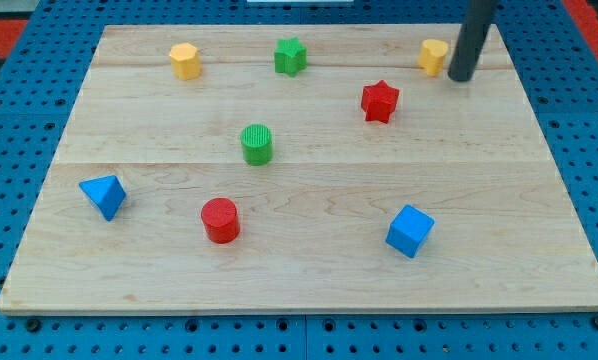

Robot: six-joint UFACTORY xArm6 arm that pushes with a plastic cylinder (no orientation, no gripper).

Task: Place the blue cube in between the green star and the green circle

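Observation:
The blue cube (pixel 410 231) sits near the view's bottom right of the wooden board (pixel 309 270). The green star (pixel 290 56) is at the view's top centre. The green circle (pixel 257 143) stands below and slightly left of the star. My tip (pixel 461 76) is at the view's top right, just right of a yellow block (pixel 433 56), far above the blue cube and well right of both green blocks.
A red star (pixel 380 101) lies between my tip and the green circle. A yellow hexagon (pixel 185 61) is at the top left. A red cylinder (pixel 220 220) is at the bottom centre-left. A blue triangular block (pixel 104 195) is at the left.

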